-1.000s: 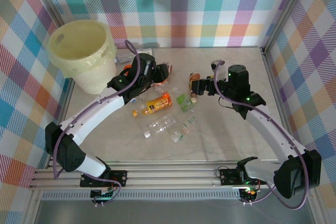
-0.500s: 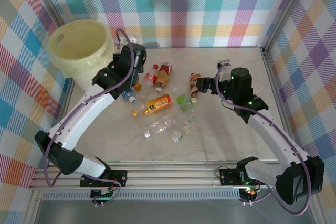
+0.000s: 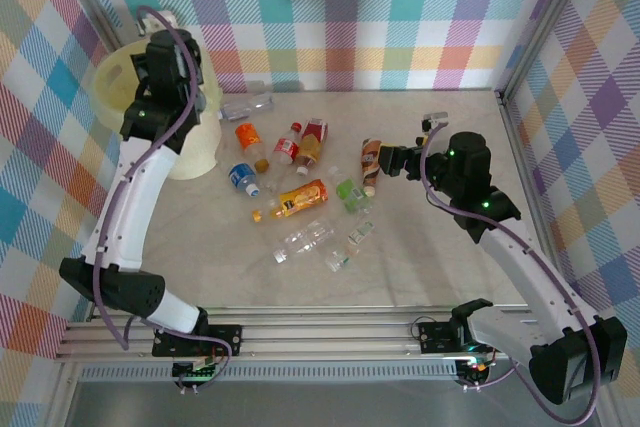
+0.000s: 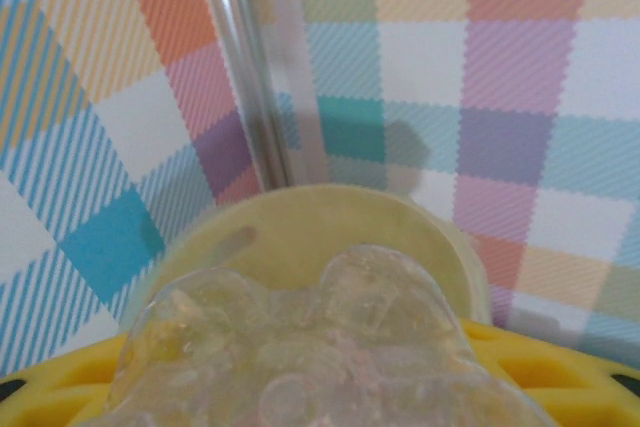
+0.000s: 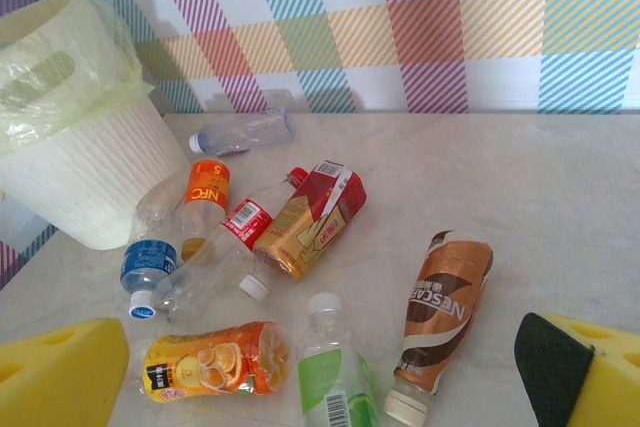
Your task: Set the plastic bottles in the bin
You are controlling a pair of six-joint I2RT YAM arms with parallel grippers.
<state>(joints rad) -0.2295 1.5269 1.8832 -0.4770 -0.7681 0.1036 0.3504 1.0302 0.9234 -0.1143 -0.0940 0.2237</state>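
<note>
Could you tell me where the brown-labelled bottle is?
Top view: the brown-labelled bottle lies right of centre, between the red-and-yellow-labelled bottle and the right gripper.

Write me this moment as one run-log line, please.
left jaws: shut on crushed clear bottle, above bin | right jaws: open, near brown bottle | table: other bottles not yet binned
</note>
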